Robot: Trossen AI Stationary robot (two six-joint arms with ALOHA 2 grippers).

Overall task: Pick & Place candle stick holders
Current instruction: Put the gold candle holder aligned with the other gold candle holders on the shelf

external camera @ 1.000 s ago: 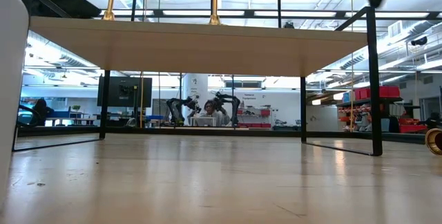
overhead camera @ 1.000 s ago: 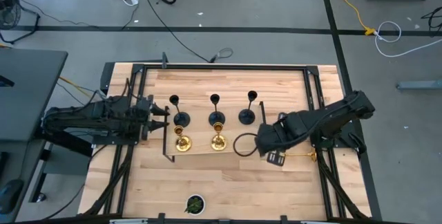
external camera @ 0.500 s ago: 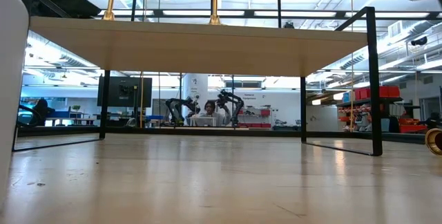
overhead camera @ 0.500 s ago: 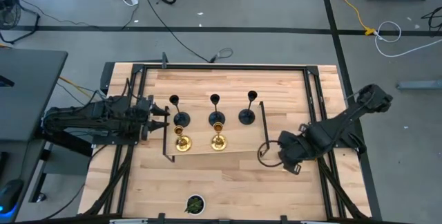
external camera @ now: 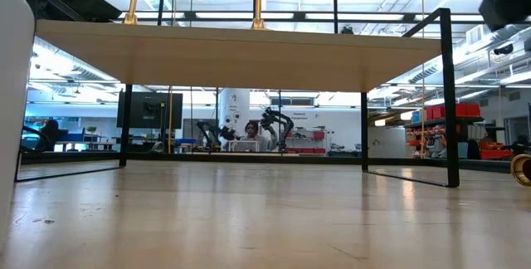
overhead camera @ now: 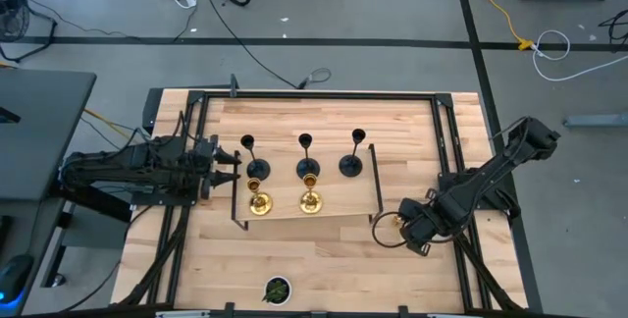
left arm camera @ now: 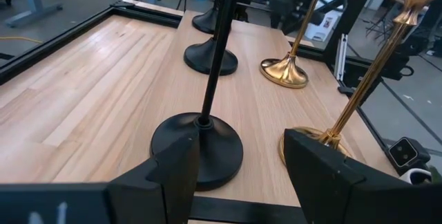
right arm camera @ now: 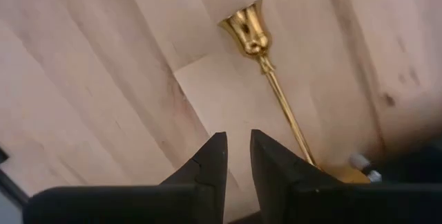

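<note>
Three black candle stick holders (overhead camera: pixel 308 166) stand upright in a row on a raised wooden shelf (overhead camera: pixel 343 198). Two gold ones (overhead camera: pixel 259 202) stand in front of them. A third gold holder (right arm camera: pixel 276 92) lies on its side on the table, right of the shelf. My right gripper (right arm camera: pixel 237 158) hangs over it, pointing down, with a narrow gap between its fingers and nothing in them. The stem lies just beside the fingertips. My left gripper (left arm camera: pixel 235 175) waits open at the shelf's left end, facing the nearest black holder's base (left arm camera: pixel 197 148).
The shelf stands on thin black legs (external camera: pixel 449 95), and the table surface runs on beneath it. A small white round pot with green inside (overhead camera: pixel 277 290) sits near the front edge. Black frame rails (overhead camera: pixel 314 95) run round the table. A white object (external camera: pixel 12 95) fills the low view's left edge.
My right gripper has swung from the shelf's right end toward the table's near right corner and has come down. Its wrist has rolled. It now hangs over the lying gold holder. Its finger gap looks unchanged. The holders have not moved.
</note>
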